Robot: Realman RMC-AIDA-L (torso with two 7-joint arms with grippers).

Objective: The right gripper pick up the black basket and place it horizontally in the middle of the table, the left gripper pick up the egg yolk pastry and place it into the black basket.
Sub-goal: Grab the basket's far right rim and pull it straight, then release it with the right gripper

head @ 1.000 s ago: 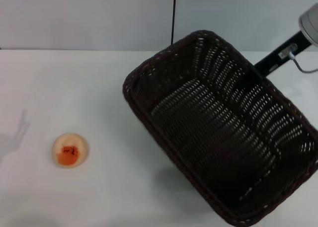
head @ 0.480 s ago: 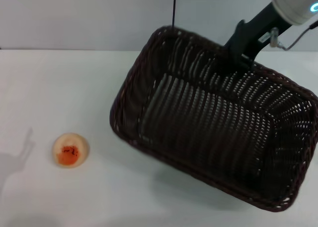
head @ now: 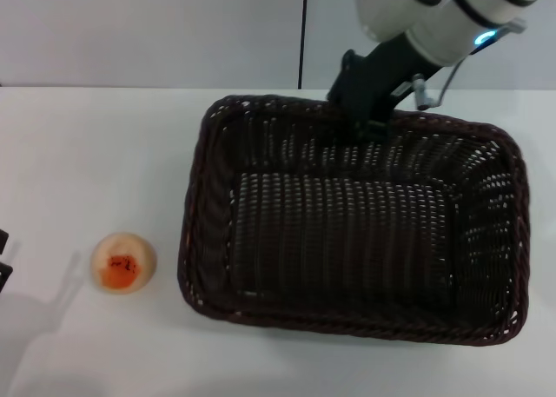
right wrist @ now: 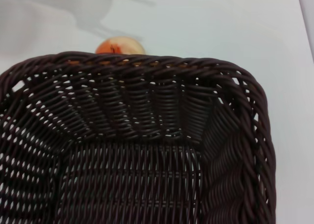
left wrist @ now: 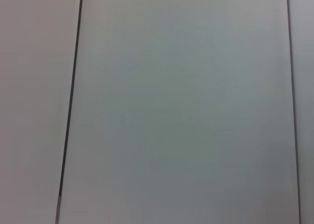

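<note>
The black basket (head: 347, 241) sits level and lengthwise across the middle and right of the white table (head: 104, 154); I cannot tell whether it touches the top. My right gripper (head: 369, 123) reaches down from the back and is shut on the basket's far rim. The egg yolk pastry (head: 123, 262) lies on the table to the left of the basket, apart from it. In the right wrist view the empty basket (right wrist: 147, 131) fills the picture, with the pastry (right wrist: 119, 45) just beyond its rim. A dark sliver of my left gripper (head: 3, 256) shows at the left edge.
A grey wall with a dark vertical seam (head: 304, 32) stands behind the table. The left wrist view shows only that wall (left wrist: 171, 106). A shadow of the left arm (head: 48, 301) falls on the table beside the pastry.
My right gripper has swung the basket from a tilted, slanted hold to level and lengthwise, moving it left and down. The left gripper's edge has come in at the left.
</note>
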